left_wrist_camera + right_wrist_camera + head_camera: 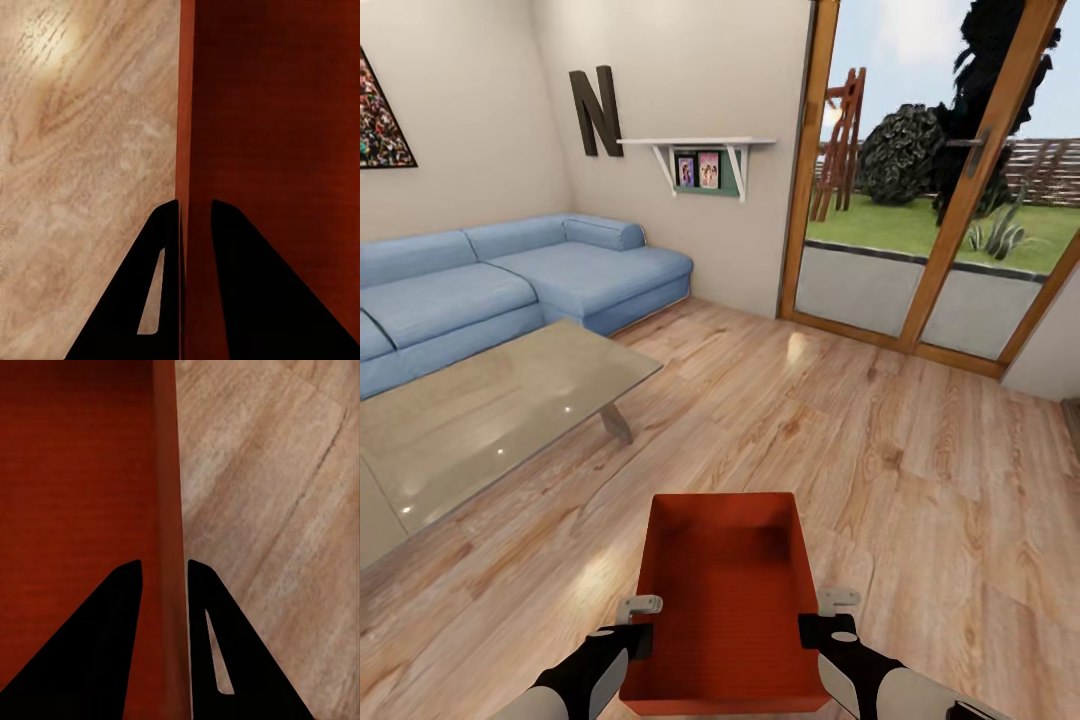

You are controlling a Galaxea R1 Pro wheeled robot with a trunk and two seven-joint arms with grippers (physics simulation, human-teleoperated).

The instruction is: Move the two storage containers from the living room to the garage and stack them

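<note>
The bin (725, 600) sits low and near over the plank floor (920, 470), open top up, long axis running near to far. The left gripper (196, 214) pinches its left wall, one finger inside, one outside; the right gripper (164, 572) clamps the right wall likewise. Its near edge is in sight. A sofa (510, 290) and table (480, 400) stand far left.

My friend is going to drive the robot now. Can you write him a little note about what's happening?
Left gripper: shut on the left wall of the storage container.
Right gripper: shut on its right wall.
The container is held in front of the robot over the wood floor in the living room, near the sofa and low table.
Done: one container gripped.
Left: take it to the garage, then fetch and stack the other.
</note>
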